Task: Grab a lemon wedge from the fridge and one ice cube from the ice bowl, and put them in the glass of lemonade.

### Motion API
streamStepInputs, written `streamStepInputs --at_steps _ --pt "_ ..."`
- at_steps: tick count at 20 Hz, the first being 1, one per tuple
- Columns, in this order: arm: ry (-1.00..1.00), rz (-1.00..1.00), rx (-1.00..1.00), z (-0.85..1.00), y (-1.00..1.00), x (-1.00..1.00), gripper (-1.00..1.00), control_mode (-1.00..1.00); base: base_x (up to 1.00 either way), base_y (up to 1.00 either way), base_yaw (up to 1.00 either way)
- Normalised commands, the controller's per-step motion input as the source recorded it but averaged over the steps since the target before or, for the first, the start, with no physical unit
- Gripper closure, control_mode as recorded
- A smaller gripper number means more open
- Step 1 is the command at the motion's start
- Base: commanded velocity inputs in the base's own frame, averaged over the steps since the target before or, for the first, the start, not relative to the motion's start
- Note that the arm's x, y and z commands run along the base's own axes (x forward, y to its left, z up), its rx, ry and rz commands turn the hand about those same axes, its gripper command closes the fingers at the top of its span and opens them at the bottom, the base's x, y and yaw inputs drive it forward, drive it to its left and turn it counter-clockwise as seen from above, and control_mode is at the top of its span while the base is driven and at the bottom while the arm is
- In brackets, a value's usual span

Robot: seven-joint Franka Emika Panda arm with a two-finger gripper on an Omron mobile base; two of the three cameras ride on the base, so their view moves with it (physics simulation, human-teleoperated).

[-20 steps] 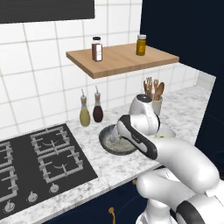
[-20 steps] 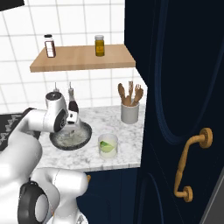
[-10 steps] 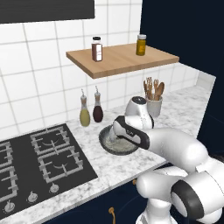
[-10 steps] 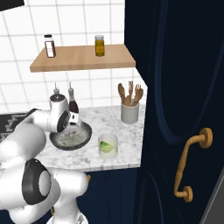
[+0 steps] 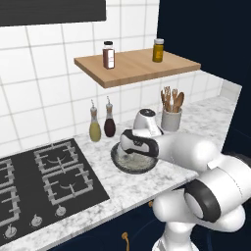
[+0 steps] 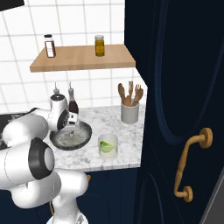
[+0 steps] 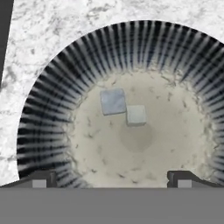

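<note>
Ice-cube pickup, in hand: two-finger gripper [image 7: 111,180], jaws wide and empty, poised over wide shallow ribbed dark ice bowl [image 7: 43,109] holding two pale square ice cubes [image 7: 113,101] touching near its centre; next, probably descend and close on one cube.

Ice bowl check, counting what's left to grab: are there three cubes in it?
No, the hand view shows just two ice cubes in the ice bowl.

My white arm hiding part of the far rim of the wide dark ribbed ice bowl [image 5: 128,165], the bowl's right side cut off in hand view, pincer [image 7: 112,178] fingertips barely visible, black gas hob [image 5: 34,181] cropped at left.
</note>
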Motion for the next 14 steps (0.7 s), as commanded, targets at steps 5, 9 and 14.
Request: streamStepInputs --at_steps 5,9,14 --pt "0.0 0.03 -0.01 -0.28 0.01 0.16 -1.0 -1.0 0.0 0.0 0.0" --pt "0.0 0.02 -0.02 -0.22 0.08 0.18 -1.0 -1.0 0.0 0.0 0.0" --pt "0.0 0.0 -0.01 -0.17 0.1 0.14 -1.0 -1.0 0.0 0.0 0.0"
